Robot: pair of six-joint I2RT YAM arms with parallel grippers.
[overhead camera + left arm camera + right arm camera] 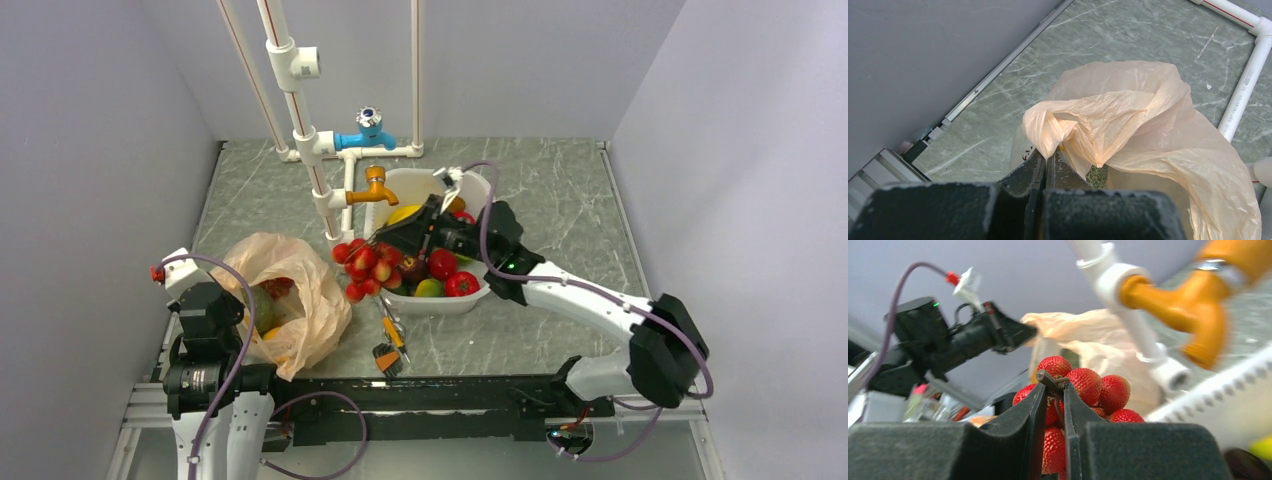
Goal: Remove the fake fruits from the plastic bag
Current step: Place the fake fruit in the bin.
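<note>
Red plastic grapes (pixel 365 265), one of the fake fruits, hung clear of the plastic bag (pixel 310 290) at the rim of the white basin (pixel 440 303). Their stem was pinched between the nearly closed right fingers (pixel 1035 402). The left fingers (pixel 1035 170), fully closed, gripped a fold of the bag's mouth above the table (pixel 560 200). The netted melon (pixel 1096 176) and a red fruit (pixel 278 287) lay inside, so removal appeared roughly three-quarters complete.

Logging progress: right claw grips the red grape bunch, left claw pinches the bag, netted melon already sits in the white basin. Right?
No. The netted melon is inside the plastic bag, not the white basin; the top view shows it. The rest holds.
</note>
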